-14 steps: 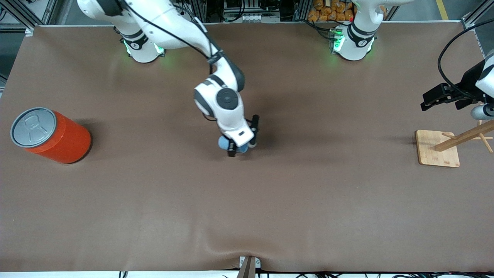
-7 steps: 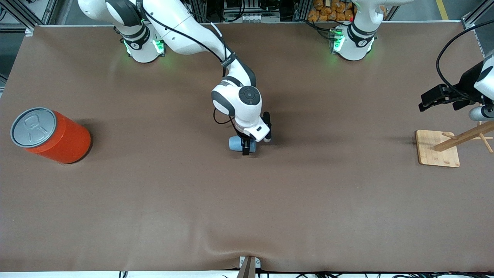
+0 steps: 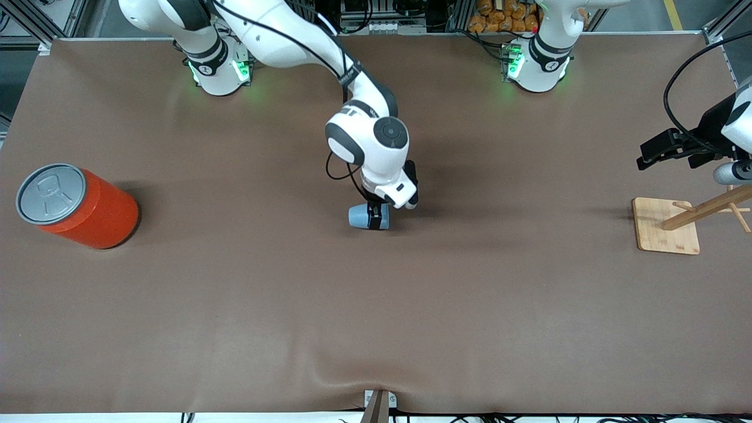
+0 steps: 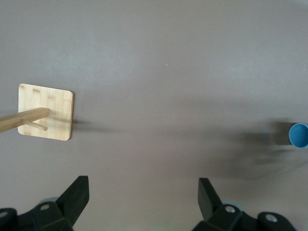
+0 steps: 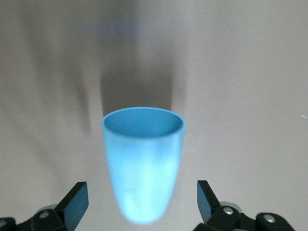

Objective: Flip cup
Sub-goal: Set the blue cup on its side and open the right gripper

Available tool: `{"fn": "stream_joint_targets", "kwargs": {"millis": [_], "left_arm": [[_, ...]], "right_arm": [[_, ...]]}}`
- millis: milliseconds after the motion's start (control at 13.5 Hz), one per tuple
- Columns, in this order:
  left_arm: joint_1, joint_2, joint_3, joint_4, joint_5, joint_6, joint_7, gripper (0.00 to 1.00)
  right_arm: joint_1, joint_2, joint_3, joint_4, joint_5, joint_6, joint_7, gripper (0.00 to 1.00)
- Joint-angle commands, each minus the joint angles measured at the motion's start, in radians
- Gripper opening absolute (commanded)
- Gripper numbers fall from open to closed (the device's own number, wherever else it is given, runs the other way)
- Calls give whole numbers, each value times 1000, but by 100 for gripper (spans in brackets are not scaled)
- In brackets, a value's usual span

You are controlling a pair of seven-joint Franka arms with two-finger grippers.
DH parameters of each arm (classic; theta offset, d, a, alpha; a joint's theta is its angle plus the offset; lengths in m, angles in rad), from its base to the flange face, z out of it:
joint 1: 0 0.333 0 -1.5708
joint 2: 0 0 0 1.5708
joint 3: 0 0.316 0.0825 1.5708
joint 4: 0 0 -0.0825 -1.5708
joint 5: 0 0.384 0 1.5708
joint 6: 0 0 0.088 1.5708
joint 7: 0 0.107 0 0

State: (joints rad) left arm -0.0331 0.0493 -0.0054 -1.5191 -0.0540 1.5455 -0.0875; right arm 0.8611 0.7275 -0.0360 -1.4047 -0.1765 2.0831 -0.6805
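Observation:
The light-blue cup [image 3: 359,217] lies on its side in the middle of the table, its mouth turned toward the left arm's end. In the right wrist view the cup [image 5: 143,159] shows its tapered base closest, with the rim farther off. My right gripper [image 3: 376,216] is open just above it, its fingers [image 5: 77,197] standing either side of the base end without touching. In the left wrist view the cup [image 4: 299,135] shows as a small blue disc. My left gripper [image 3: 651,153] waits open over the left arm's end of the table, with nothing between its fingers [image 4: 77,192].
A big orange can [image 3: 88,208] with a grey lid stands near the right arm's end of the table. A wooden peg stand [image 3: 667,226] on a square base [image 4: 45,111] sits at the left arm's end, under the left gripper.
My right gripper has opened and let go of the cup, which now rests on the table. The right hand has shifted only a little, staying over the cup. The left arm has barely moved.

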Motion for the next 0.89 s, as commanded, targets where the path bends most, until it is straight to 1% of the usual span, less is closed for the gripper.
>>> {"fn": "stream_joint_targets", "kwargs": {"millis": [0,148,296,444,593,815], "left_arm": [[9,24,-4,26,-67,-12,3,100],[10,47,-2,26,-148,-7,2,100],[6,90,-4,20,-211,11,-4,100],[1,133,-5,13,-317,21,-1,100],[-11,177,-8,13,-392,24,-1,100],[-34,257,-15,17,-521,45,-3,100]], "right_arm": [[1,-106,-4,-25,-5,-93,-1,100],[-26,-154,-12,-28,-1,-152,7,100],[-115,-180,-12,-28,-1,-181,54,100],[-204,-198,-12,-26,-1,-195,106,100],[-292,-223,-13,-30,-3,-219,168,100],[-399,-275,-22,-33,-14,-285,267,100]]}}
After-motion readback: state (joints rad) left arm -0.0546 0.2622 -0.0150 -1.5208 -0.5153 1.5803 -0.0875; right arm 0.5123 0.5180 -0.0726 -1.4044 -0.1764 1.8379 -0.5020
